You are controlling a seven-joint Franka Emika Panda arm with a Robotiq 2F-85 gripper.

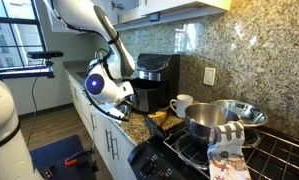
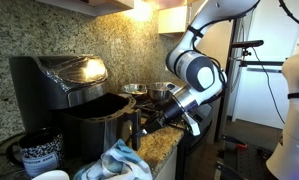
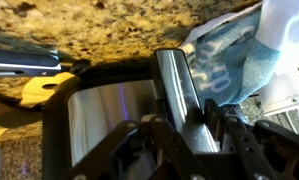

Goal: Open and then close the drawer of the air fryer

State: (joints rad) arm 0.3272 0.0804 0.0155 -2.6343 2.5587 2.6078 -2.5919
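Wrist view: the claw comes in from the lower edge of the picture. Its dark fingers stand on the two sides of a shiny silver bar. The jaws are partly open around this bar, but I cannot tell if they press on it or only stand beside it. Left of the bar there is a smooth grey metal surface in a dark frame. At the left edge lies a yellow object, too blurred to name. Behind all this is the speckled stone tabletop, and at the right a blue and white cloth lies on it.

In an exterior view the claw is low, just in front of the drawer, and the grey and white arm goes up from it to the top of the picture. The drawer appears drawn forward out of the air fryer, which stands on the tabletop against the stone wall. The cloth lies in the foreground, near the drawer.

In an exterior view from the opposite side, the air fryer is behind the arm's wrist, and the wrist hides part of its lower front. Just beside the fryer stands a white mug. Nearer to the camera than the mug is a steel pot. On the wall behind the mug there is a white socket.
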